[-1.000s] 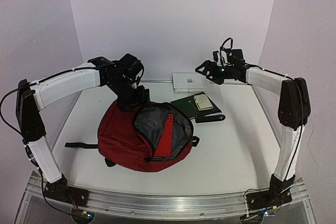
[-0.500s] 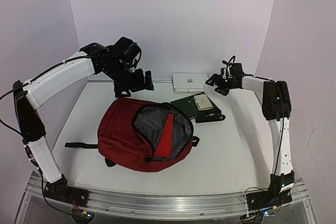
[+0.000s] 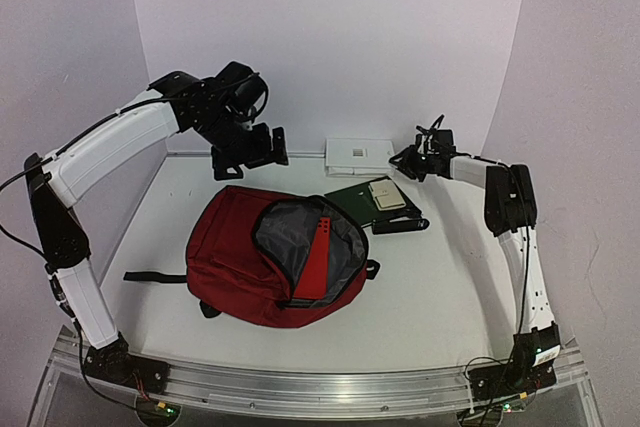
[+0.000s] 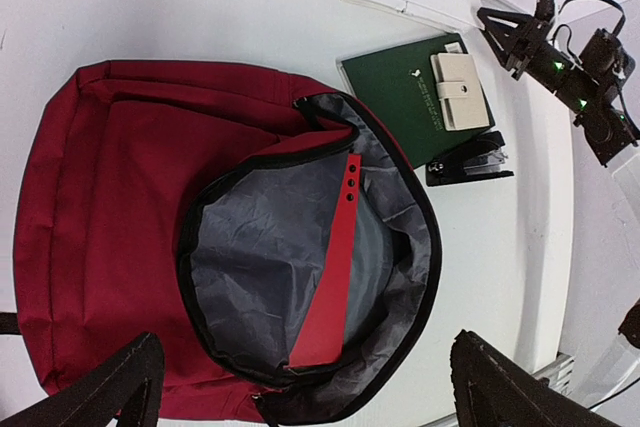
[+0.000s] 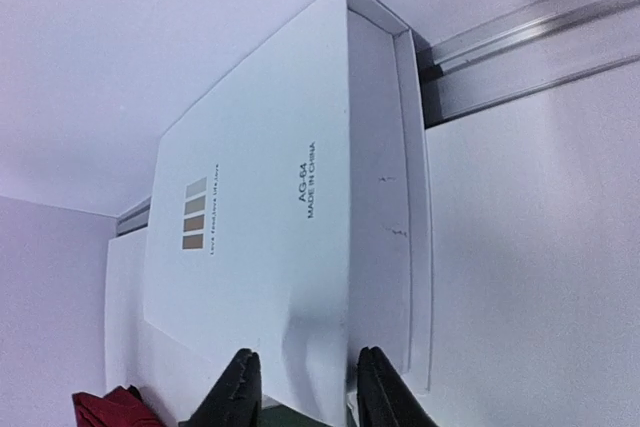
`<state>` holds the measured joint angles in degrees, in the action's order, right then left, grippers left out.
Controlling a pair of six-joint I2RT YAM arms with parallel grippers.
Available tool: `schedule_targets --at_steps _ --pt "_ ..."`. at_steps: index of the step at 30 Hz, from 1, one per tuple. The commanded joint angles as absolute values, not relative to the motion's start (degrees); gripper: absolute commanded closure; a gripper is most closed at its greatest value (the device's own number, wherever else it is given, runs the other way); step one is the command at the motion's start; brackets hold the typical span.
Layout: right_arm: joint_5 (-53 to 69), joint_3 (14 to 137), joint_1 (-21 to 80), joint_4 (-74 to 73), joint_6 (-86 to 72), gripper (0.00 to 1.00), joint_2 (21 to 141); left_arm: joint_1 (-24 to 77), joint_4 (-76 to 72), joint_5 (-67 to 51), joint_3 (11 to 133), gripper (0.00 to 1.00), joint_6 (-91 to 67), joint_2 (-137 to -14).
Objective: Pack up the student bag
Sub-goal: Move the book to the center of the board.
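Observation:
The student bag [image 3: 225, 247] is a dark red backpack lying flat mid-table, its zip mouth wide open on grey lining [image 4: 250, 257]. A flat red folder [image 3: 317, 257] stands slanted inside the opening. My left gripper [image 3: 250, 155] hangs open well above the bag's far rim; only its two dark fingertips [image 4: 110, 387] show in the left wrist view. My right gripper [image 3: 405, 159] is at the right end of a white box [image 3: 362, 155] by the back wall. Its fingertips [image 5: 240, 387] stand a little apart astride the box's near corner [image 5: 345, 367]; contact is not visible.
A green notebook [image 3: 360, 202] lies right of the bag with a beige wallet [image 3: 386, 194] on top. A black stapler [image 3: 400, 226] sits at its near edge. A black strap [image 3: 150, 276] trails left of the bag. Walls close in behind and on both sides.

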<state>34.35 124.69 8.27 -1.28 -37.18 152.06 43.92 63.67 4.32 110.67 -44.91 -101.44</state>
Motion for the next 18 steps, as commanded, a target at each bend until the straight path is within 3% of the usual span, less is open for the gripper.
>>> schedule_targets --at_steps 1,5,18 --pt "34.5 127.8 8.0 3.7 -40.4 0.80 152.8 43.8 65.5 6.2 113.5 0.00 -45.2 -102.1" --pt "35.6 126.5 7.8 4.3 -42.0 1.00 150.6 43.8 65.5 6.6 113.3 0.00 -45.2 -101.8" --pt "44.7 120.9 4.6 11.6 -57.2 1.00 139.8 43.3 64.5 7.5 114.3 0.00 -44.0 -101.6"
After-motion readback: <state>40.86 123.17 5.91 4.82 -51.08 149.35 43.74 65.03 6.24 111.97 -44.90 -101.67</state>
